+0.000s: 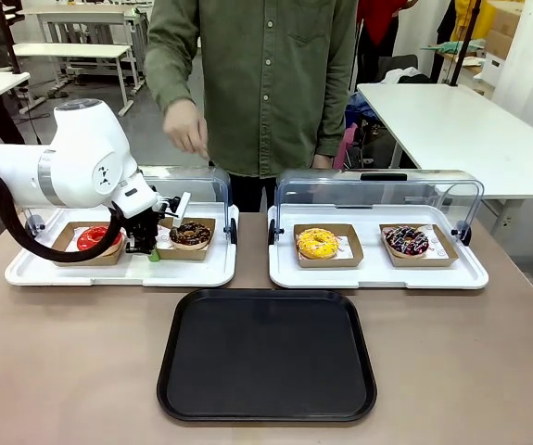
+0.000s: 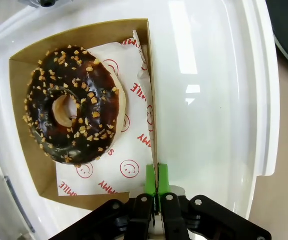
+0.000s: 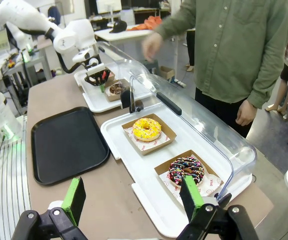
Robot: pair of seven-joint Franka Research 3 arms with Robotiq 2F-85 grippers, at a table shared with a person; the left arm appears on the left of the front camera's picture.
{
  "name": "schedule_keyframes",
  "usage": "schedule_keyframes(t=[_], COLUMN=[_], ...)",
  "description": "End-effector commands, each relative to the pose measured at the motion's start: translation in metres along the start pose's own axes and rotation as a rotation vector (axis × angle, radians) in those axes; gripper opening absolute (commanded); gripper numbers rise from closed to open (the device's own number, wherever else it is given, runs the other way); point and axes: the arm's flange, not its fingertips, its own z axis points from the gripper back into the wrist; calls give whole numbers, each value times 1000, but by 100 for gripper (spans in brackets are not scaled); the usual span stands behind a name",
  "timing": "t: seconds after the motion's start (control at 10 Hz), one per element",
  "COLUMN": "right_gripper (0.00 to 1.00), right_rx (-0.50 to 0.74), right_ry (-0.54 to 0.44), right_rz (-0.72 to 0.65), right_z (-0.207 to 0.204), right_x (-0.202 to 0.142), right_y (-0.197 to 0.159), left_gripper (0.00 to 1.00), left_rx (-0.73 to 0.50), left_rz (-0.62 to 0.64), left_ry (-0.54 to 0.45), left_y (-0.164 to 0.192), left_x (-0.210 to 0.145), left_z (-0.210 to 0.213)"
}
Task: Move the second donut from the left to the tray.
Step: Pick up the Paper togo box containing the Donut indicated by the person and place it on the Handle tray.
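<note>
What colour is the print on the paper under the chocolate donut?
Red on white paper; left wrist view.

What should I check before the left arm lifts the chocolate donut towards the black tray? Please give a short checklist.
1. Left gripper shut on the wall of the cardboard holder: ok.
2. Chocolate donut sits flat inside the holder: ok.
3. Dome lid swung open behind it: ok.
4. Person's hand apart from the holder: ok.
5. Black tray lies flat on the table: ok.
6. Grip firm enough for the lift: cannot tell.
</note>
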Motion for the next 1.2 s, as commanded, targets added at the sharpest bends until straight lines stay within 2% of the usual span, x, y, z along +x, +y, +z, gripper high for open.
schedule_keyframes(t=[0.0,0.2,0.7,0.9,1.1], right_gripper=[100,100,100,100,100], right_rx=[-2,-2,-2,-2,-2], right_ry=[-22,-22,-22,-22,-22], right_rz=[30,30,30,30,30], right_z=[0,0,0,0,0], right_x=[2,2,2,2,2], right_y=[-3,-3,-3,-3,-3], left_gripper=[0,2,2,2,2], left_rx=[3,0,115,148,169], left_rz=[-6,0,2,4,32], left_ry=[3,-1,21,18,14], left_y=[-3,0,-30,-47,-80], left_x=[-2,0,3,7,20], left_z=[0,0,49,61,76])
